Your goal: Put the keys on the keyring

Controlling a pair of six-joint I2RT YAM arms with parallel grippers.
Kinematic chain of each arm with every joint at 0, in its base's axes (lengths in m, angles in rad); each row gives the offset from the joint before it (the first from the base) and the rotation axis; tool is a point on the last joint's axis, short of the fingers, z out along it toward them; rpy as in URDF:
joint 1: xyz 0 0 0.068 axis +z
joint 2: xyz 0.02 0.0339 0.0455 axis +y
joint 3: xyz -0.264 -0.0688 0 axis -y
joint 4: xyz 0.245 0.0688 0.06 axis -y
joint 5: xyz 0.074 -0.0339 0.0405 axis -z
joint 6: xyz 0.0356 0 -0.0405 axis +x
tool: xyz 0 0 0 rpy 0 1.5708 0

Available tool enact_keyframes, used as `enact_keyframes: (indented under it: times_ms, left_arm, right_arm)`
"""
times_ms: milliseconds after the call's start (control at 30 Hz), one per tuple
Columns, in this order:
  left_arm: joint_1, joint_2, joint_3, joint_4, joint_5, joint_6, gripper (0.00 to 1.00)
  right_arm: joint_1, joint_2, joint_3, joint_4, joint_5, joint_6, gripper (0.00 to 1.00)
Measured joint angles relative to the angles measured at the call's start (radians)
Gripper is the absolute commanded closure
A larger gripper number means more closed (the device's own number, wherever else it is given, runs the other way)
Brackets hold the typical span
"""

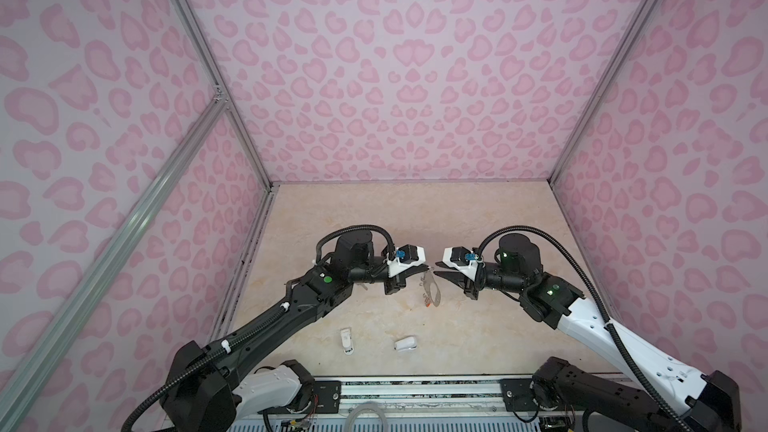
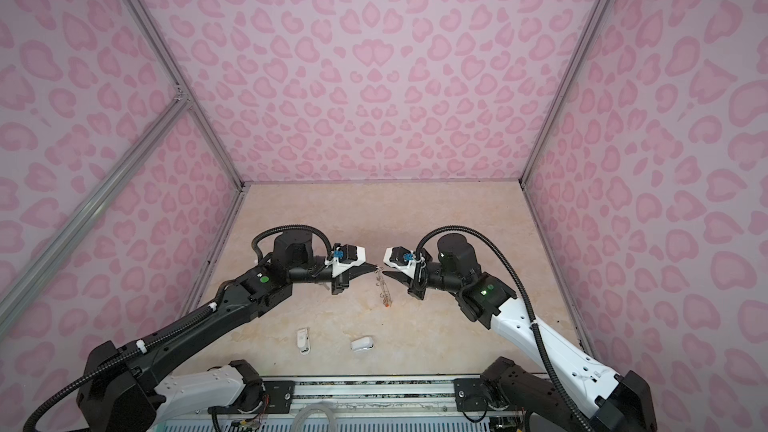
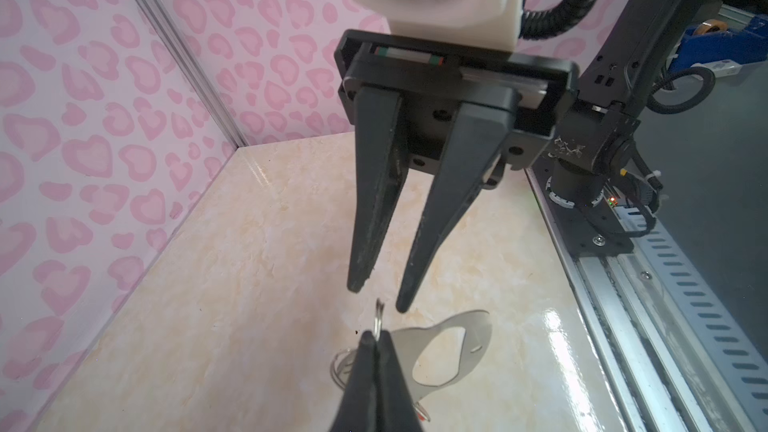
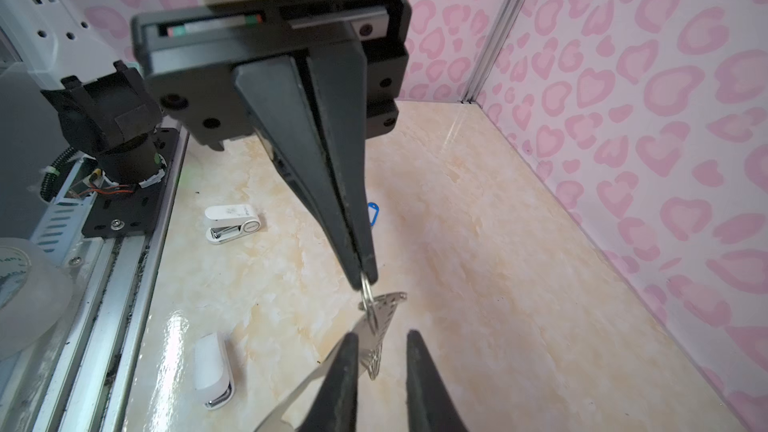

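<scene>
The keyring (image 1: 433, 293) (image 2: 384, 288) is a flat grey plate with an oval cutout (image 3: 469, 338). It hangs tilted over the table from one of its wire rings (image 3: 379, 318) (image 4: 365, 293). My left gripper (image 3: 376, 336) (image 1: 428, 270) (image 4: 365, 280) is shut on that ring. My right gripper (image 4: 382, 336) (image 1: 438, 268) (image 3: 377, 299) faces it tip to tip, open, jaws just short of the plate and ring, with nothing between them. An orange-red key tag (image 1: 427, 306) (image 3: 423, 413) shows at the plate's lower end; whether it is attached I cannot tell. A blue key tag (image 4: 372, 214) lies on the table behind the left fingers.
Two small white plastic objects (image 1: 347, 340) (image 1: 405, 344) lie near the table's front edge, also in the right wrist view (image 4: 230, 222) (image 4: 214, 367). A metal rail (image 1: 415, 388) runs along the front. Pink patterned walls (image 1: 415, 118) close in the back and both sides.
</scene>
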Motion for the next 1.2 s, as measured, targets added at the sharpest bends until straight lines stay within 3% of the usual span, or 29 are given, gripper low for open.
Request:
enact_keyframes:
  times_ms: [733,1100,1200]
  left_arm:
    - [-0.003,-0.006,-0.026,0.086,0.02,-0.053,0.97]
    - [-0.005,-0.003,-0.025,0.085,0.018,-0.042,0.97]
    - [-0.005,0.002,-0.024,0.085,0.015,-0.033,0.87]
  right_arm:
    - [0.002,0.009,0.002,0.061,-0.025,0.011,0.84]
    - [0.004,0.011,0.003,0.063,-0.033,0.002,1.0]
    - [0.006,0.016,0.011,0.047,-0.037,-0.005,1.0]
